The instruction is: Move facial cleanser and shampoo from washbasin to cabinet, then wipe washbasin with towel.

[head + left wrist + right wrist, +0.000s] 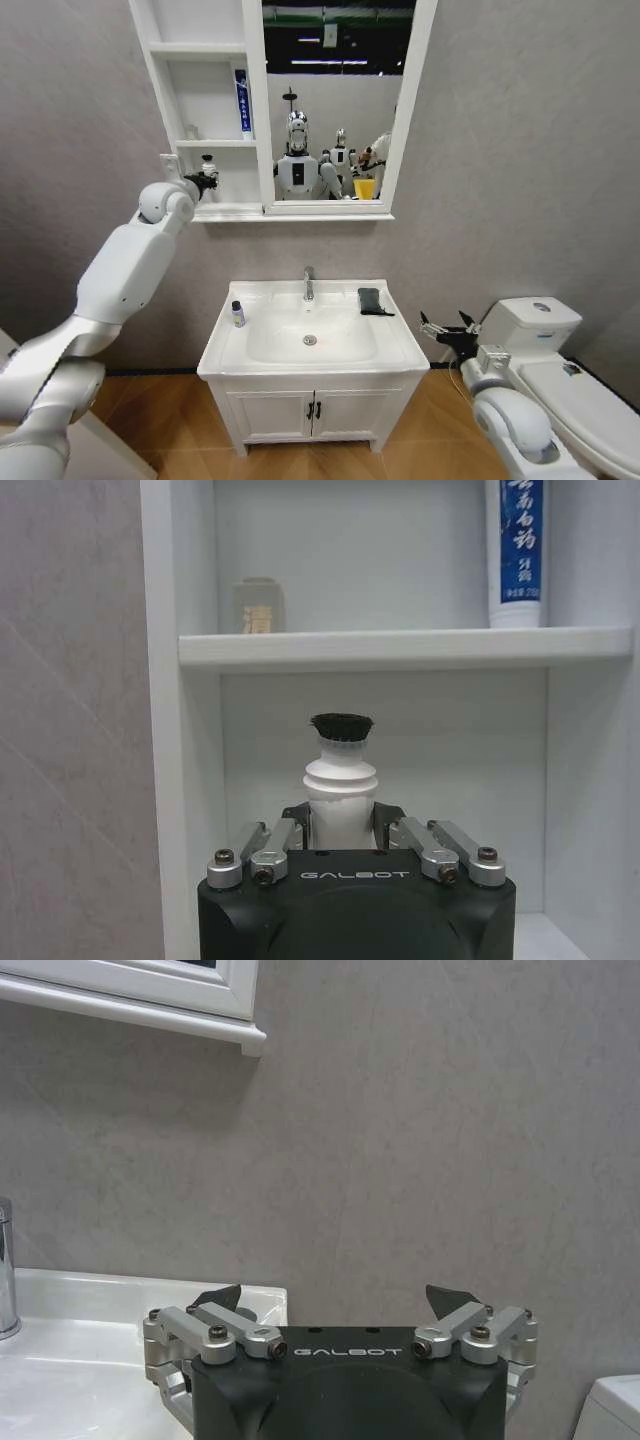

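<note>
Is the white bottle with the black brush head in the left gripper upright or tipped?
Upright: the white brush-topped bottle stands brush-up in the left gripper.

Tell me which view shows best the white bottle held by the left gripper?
The left wrist view: the white bottle stands close, between the left gripper's fingers. The head view shows it small at the cabinet.

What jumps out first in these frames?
The left gripper is raised into the cabinet, shut on a white bottle with a black brush head in the lowest shelf bay. Below, the washbasin carries a small dark-capped bottle on its left rim and the dark towel on its right rim near the faucet. The right gripper waits open, low beside the basin's right edge.
</note>
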You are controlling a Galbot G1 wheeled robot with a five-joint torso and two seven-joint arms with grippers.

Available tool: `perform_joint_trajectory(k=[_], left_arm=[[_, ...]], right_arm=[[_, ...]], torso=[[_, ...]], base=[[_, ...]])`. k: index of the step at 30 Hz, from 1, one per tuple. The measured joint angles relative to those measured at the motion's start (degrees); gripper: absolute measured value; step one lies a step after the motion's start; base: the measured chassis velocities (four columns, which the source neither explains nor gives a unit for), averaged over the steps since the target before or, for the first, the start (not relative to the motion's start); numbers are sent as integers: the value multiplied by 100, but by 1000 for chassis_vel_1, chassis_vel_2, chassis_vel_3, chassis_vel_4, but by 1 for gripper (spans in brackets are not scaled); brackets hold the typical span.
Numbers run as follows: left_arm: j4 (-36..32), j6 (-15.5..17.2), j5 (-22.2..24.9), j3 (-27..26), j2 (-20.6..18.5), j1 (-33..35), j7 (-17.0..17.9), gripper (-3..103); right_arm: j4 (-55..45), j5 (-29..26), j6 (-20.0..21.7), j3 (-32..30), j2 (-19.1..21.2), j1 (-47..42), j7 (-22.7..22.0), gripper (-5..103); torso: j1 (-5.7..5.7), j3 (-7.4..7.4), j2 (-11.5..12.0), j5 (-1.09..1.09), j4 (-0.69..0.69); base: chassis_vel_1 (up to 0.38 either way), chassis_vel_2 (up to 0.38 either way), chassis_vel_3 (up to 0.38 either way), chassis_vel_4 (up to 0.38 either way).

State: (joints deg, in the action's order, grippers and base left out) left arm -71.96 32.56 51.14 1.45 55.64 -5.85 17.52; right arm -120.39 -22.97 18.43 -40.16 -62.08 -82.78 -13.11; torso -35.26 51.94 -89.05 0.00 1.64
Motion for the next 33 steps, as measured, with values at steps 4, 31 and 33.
perform_joint_trajectory(k=[4, 31, 33], left_arm=[[341, 91, -11, 1, 99, -102, -187, 32], [1593, -288, -599, -129, 640, -495, -742, 32], [1598, -302, -619, -138, 654, -495, -738, 32]], right_arm=[[-4, 59, -25, 26, -111, -32, 7, 100], [-108, 85, -95, -93, -185, -184, 14, 100], [-102, 84, -102, -94, -183, -175, 15, 100]], torso=[[0, 0, 0, -1, -1], [0, 0, 0, 0, 0], [0, 0, 0, 0, 1]], base=[[0, 0, 0, 0], [0, 0, 0, 0], [0, 0, 0, 0]])
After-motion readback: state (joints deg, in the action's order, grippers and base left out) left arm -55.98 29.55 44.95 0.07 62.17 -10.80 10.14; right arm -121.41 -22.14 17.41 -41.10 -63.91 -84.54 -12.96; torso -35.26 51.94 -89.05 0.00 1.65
